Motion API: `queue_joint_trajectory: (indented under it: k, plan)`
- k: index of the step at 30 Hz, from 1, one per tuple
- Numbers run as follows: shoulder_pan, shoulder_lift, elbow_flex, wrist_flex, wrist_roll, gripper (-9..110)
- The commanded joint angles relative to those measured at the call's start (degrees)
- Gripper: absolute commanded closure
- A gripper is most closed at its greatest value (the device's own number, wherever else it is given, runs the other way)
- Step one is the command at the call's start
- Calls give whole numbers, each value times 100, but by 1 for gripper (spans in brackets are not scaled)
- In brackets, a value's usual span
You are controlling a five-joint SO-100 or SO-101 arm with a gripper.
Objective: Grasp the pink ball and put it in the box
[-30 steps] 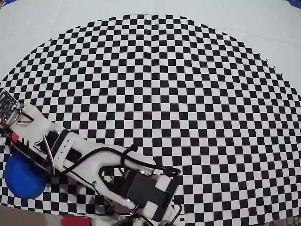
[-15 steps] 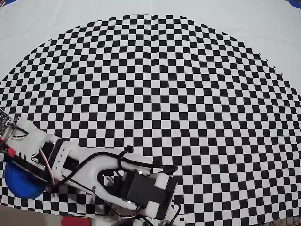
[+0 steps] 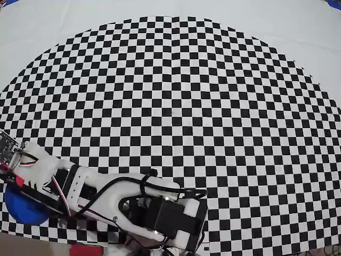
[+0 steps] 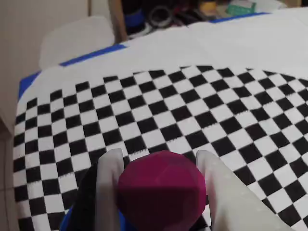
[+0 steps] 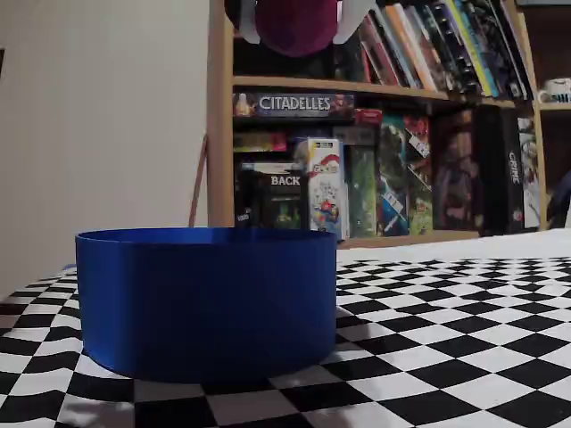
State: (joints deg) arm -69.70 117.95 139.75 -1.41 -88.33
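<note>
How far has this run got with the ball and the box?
Grasp done: the pincer is shut on the pink ball, a finger on each side. In hand: the carry. In the fixed view the ball hangs high above the blue box. Left: lowering or opening to release; nothing shows the ball inside yet.

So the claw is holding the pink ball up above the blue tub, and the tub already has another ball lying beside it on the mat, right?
Not quite. The gripper does hold the pink ball above the blue tub, but the fixed view shows only checkered mat beside the tub, no second ball.
</note>
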Motion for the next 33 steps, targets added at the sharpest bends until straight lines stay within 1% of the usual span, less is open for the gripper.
queue_joint_trajectory:
  k: [1,13,33]
  plan:
    - [-70,343,79,-141,-18,101]
    - [-211,967,782,-149,-18,101]
    - [-404,826,958,-149,-26,101]
